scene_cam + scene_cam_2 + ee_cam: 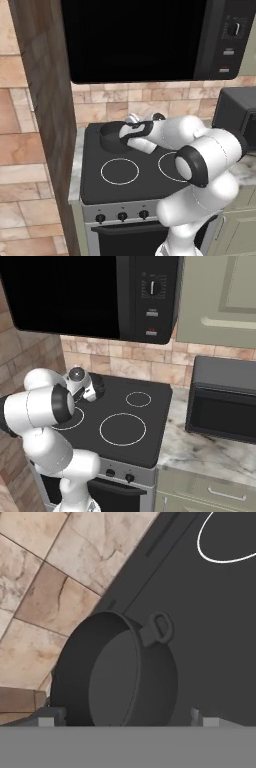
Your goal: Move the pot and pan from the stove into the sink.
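Pot (117, 672) sits at the back left of the stove (140, 180), on the rear left burner, close to the tiled wall (55, 587) behind the cooktop. In the hand view it is dark grey and straight-walled with nothing visible inside, and one small looped side handle (159, 628) sticks out toward the bare black glass. In the left base view the pot (111, 135) shows just left of the arm's wrist.

The hand (127, 718) hangs right over the pot, its two fingertips (46, 717) spread wide, one near each side of the pot's body, clasping nothing. Whether the tips touch the pot's wall cannot be told. In the right base view the hand (92, 387) is at the rear left of the cooktop, and the arm hides part of the pot there.

A white burner ring (119, 171) at the front left lies bare, as do the two right burner rings in the right base view. A black countertop oven (222, 403) stands on the marble table (200, 448) right of the stove, and a microwave (95, 296) hangs above.
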